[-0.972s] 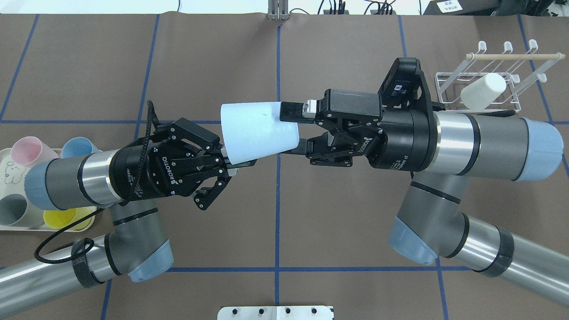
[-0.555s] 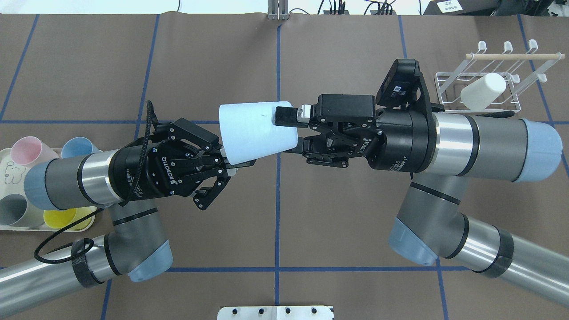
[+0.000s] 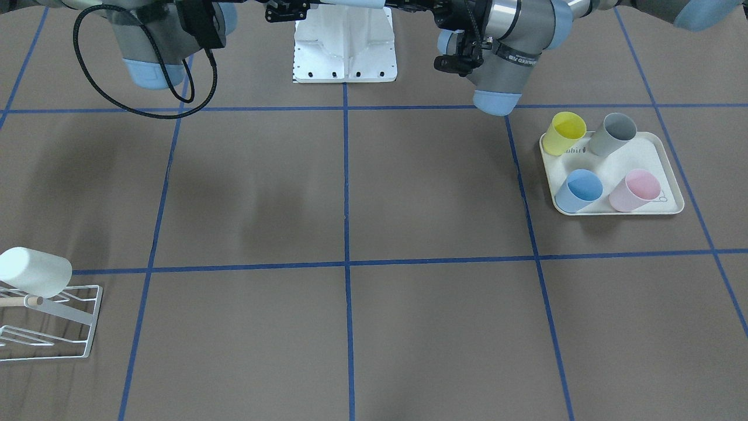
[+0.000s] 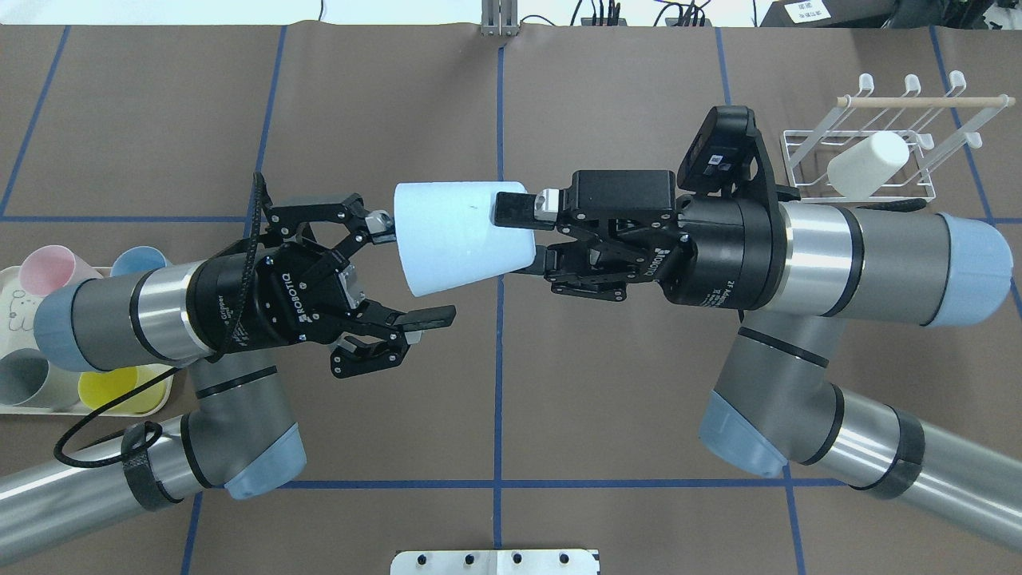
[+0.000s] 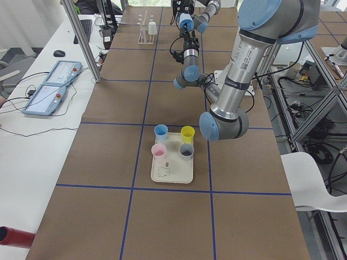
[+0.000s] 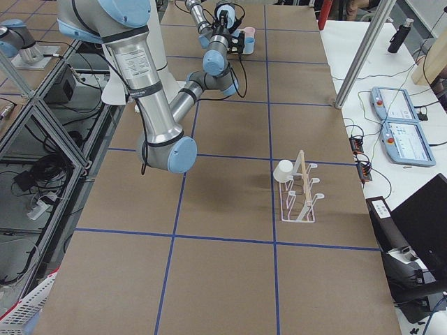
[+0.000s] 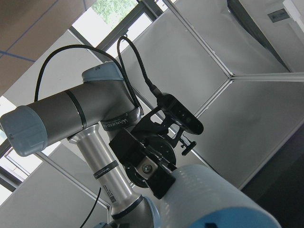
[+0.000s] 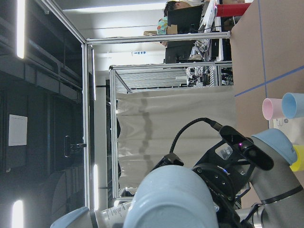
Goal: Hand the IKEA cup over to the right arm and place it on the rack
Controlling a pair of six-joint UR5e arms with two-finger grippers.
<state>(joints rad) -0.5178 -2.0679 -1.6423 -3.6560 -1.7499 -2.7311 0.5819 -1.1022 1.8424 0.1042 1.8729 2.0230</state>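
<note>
Nearest, at eight o'clock on the table [image 4: 607, 383]: cream tray [image 3: 651, 155]. Next, left gripper [image 4: 415, 268], jaws spread wide beside the wide end of the pale blue cup [image 4: 455, 235]. Cup sideways in the air above table centre. At its three o'clock, right gripper [image 4: 520, 238] pinching the narrow end. Farthest, at two o'clock: rack [image 4: 918, 101], white cup [image 4: 866, 164] on it.
</note>
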